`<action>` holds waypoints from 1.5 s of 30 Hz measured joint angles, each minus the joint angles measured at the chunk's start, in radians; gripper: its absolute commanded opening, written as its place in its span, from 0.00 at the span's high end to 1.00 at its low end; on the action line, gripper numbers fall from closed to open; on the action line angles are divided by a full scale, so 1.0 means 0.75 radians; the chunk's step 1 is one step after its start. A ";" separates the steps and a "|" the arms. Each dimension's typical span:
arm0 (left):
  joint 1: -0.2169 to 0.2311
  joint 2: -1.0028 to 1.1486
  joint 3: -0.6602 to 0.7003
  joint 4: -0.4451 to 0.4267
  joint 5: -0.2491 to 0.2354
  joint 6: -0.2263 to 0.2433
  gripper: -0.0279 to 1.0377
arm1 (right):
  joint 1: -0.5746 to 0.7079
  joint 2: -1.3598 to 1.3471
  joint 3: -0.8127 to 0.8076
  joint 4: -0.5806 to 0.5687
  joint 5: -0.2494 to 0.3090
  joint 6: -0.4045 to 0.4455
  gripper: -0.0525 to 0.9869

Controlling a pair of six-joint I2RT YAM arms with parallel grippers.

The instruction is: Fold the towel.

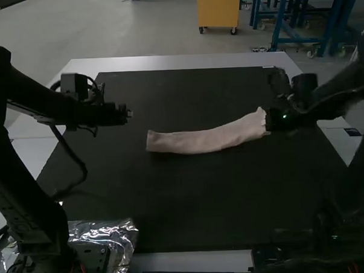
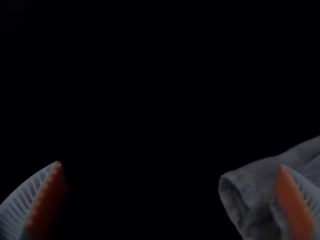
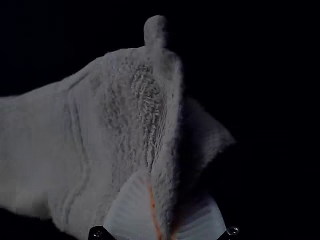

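So the floor's plain grey, and there's a yellow-orange cabinet on casters sitting past the white table. Some blue-framed workbench's over at the high view's right. Black mat on the table, lighting's kinda dim.

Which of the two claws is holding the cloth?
The right gripper: its fingers pinch one end of the towel, while the left gripper hangs open near the other end.

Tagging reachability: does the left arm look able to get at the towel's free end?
Probably yes: the left gripper hangs open close to that end of the towel, with nothing visible between them; the right gripper holds the opposite end.
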 measured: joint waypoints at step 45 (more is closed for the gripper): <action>-0.119 0.002 0.002 0.061 -0.180 0.006 0.06 | 0.862 0.509 0.548 0.084 -0.021 0.346 0.97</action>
